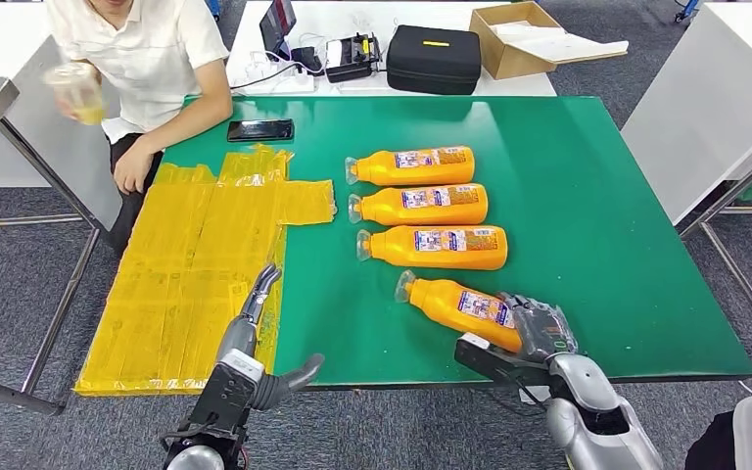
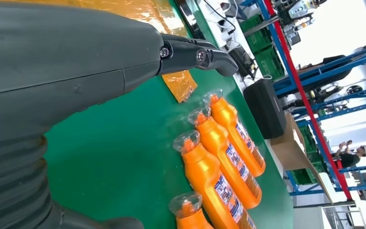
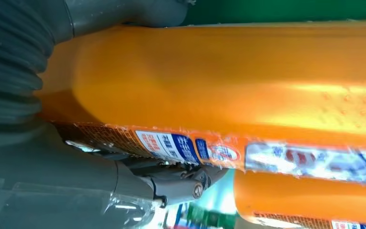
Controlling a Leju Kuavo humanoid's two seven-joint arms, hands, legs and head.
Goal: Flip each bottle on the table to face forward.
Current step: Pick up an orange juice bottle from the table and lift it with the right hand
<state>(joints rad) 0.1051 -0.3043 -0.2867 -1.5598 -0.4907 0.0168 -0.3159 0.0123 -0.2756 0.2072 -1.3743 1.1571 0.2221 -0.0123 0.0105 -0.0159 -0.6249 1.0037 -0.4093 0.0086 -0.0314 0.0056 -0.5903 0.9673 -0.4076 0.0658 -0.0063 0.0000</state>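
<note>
Green table [image 1: 597,245]: four orange bottles lying in a column. Right hand [image 1: 539,331] clamps nearest bottle [image 1: 460,308] at its base. Left hand [image 1: 255,333] fingers apart, empty. Bottle likely rigid, glossy, slippery; hold the wide body.

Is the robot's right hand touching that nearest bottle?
Touching. The right wrist view shows the right hand wrapped against the bottle, no gap.

Grey carpet floor [image 1: 20,294]; green-topped table [image 1: 587,196], white table [image 1: 352,20] behind it, blue racking [image 2: 324,71], bright daylight
</note>
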